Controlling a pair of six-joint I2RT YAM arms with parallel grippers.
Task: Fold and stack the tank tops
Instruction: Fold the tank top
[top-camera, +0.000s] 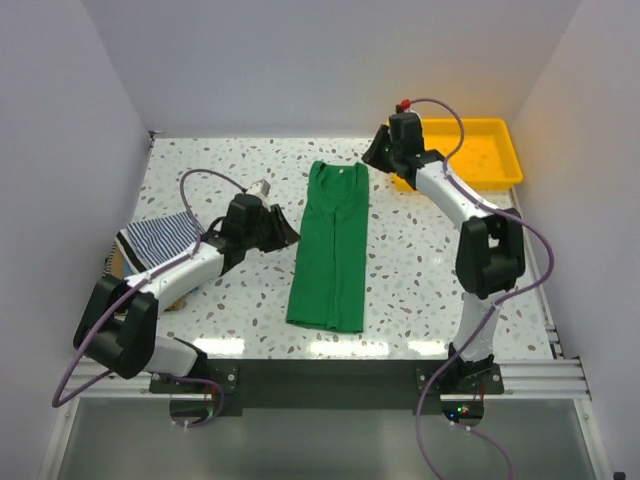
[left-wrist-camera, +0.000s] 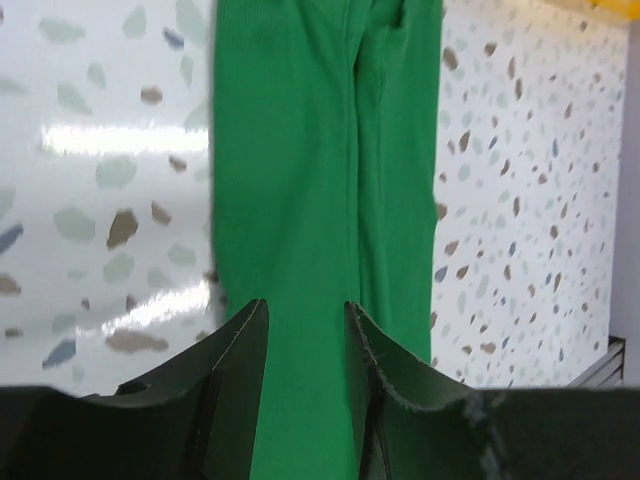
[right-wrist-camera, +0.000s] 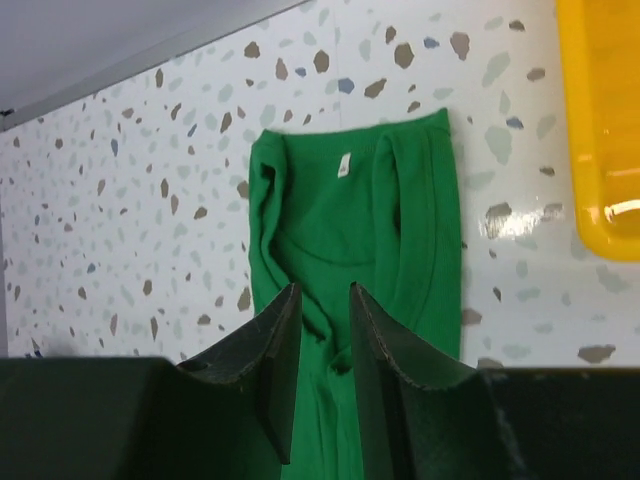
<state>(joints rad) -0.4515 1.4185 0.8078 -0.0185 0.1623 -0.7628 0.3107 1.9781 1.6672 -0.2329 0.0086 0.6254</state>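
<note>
Plainly, left pincer (left-wrist-camera: 306, 310) and right pincer (right-wrist-camera: 325, 292) gape empty beside green top (top-camera: 330, 245) on white-walled speckled table (top-camera: 420, 250).

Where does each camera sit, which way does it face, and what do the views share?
Top external: above and behind both arms, which show whole, looking down on the table, green tank top, striped tank top, yellow tray.
Left wrist: on the left gripper, facing along the green tank top; own fingers below.
Right wrist: on the right gripper, facing its neckline and the yellow tray; own fingers below.
Shared: all three show the green tank top.
</note>
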